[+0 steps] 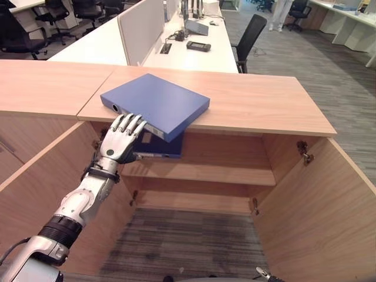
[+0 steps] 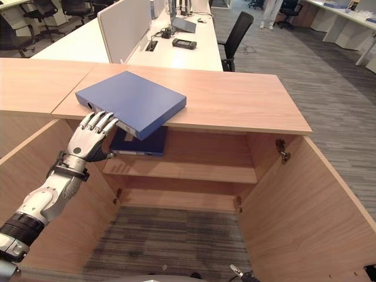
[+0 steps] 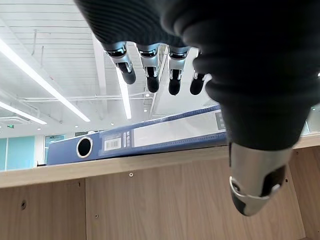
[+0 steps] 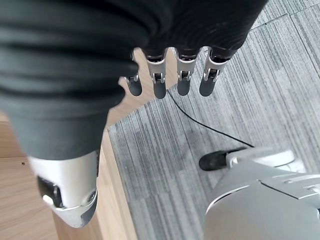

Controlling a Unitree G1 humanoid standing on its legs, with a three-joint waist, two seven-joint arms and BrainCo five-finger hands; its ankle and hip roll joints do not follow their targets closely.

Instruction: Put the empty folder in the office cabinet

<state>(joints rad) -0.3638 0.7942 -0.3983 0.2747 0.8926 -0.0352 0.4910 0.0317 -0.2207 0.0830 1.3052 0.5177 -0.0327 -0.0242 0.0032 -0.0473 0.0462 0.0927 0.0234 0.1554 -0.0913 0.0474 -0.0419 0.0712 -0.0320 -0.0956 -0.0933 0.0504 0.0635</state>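
A blue folder (image 1: 157, 104) lay flat on the wooden top (image 1: 258, 103) of the office cabinet (image 1: 205, 153), turned at an angle so that one corner jutted out past the front edge above the open compartment. It was a thick lever-arch binder with a plain, matte blue cover; its spine faced the robot's left and carried a round finger hole and a pale label, both clear in the left wrist view (image 3: 135, 142). The left hand (image 1: 122, 139) was raised just under and in front of the folder's overhanging edge, fingers (image 3: 151, 75) straight and spread, the tips at or very near the spine; whether they actually touched it could not be told. Just below, a second, darker blue folder (image 1: 160, 145) lay on the upper shelf (image 1: 205, 173) inside the cabinet, partly behind the hand. Both cabinet doors (image 1: 329, 205) stood swung wide. The right hand (image 4: 75, 130) hung low over grey carpet (image 4: 165, 165), fingers relaxed and holding nothing. Behind the cabinet stood white desks (image 1: 194, 50) and a black office chair (image 1: 249, 38).
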